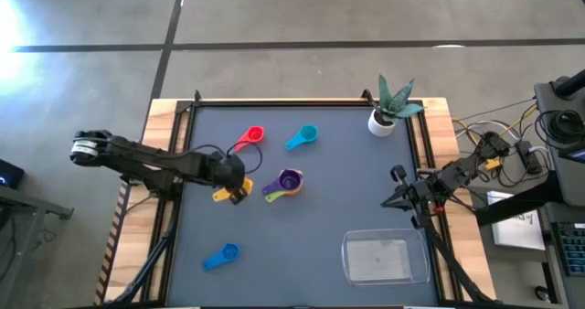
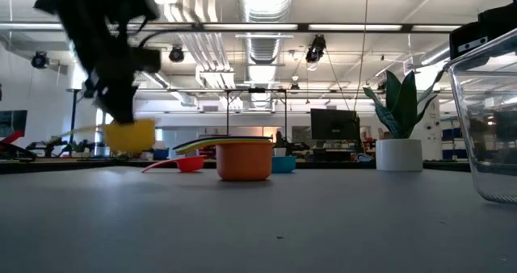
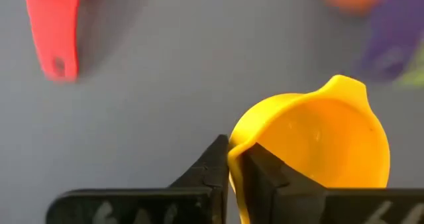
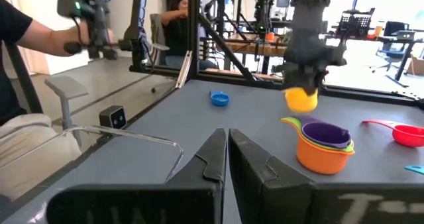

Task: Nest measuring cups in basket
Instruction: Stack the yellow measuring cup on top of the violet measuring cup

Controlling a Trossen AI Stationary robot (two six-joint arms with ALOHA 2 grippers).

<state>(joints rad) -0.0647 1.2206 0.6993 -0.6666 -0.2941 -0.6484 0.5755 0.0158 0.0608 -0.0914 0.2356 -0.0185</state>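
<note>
My left gripper (image 1: 234,186) is shut on the yellow measuring cup (image 1: 230,193), left of the stack of nested cups (image 1: 285,183), orange at the bottom with green and purple inside. In the low view the yellow cup (image 2: 129,134) hangs above the table. The red cup (image 1: 249,137) and light blue cup (image 1: 303,137) lie toward the far edge, the blue cup (image 1: 221,256) near the front. The clear basket (image 1: 386,257) stands on the table's near right. My right gripper (image 1: 395,188) waits shut at the right side, touching nothing. My left gripper holds the yellow cup by its wall at the rim (image 3: 233,151), one finger (image 3: 268,174) inside the bowl and the other (image 3: 215,164) outside. It comes from above. The cup is lifted clear of the table, roughly upright, its handle (image 2: 81,130) sticking out sideways.
A small white pot (image 1: 382,121) with a green plant stands at the far right corner. Cables and equipment lie beyond the table's right edge. A person (image 4: 26,45) sits beyond the table in the right wrist view. Bare mat lies between the stack and the basket.
</note>
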